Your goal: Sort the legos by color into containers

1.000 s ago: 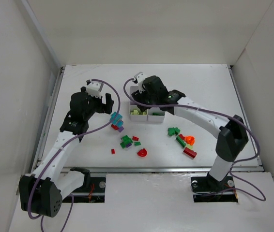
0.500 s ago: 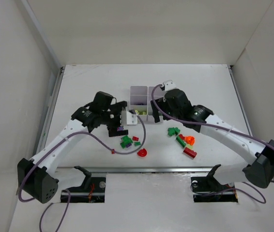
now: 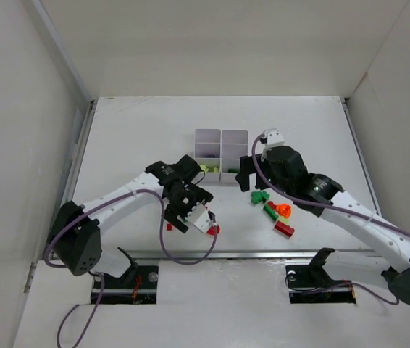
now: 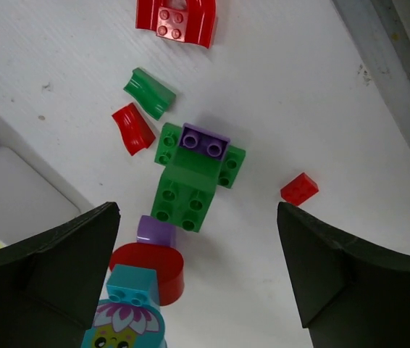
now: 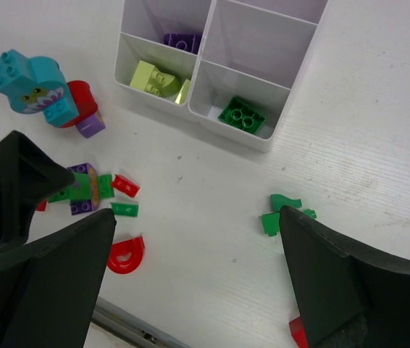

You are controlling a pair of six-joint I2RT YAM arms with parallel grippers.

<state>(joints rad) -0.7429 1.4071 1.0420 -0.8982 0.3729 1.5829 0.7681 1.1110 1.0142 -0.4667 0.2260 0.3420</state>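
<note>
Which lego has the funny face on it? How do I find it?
Find the white tray with square pockets. Beside the pocket holding yellow-green bricks, out on the table, sits a cyan brick touching a red piece. It alone has a face printed on it.

No words, numbers or brand marks could be read in any view. The only print was a picture rather than lettering: a flower above a small face on the cyan brick (image 4: 127,322), cut off at the frame's lower edge
</note>
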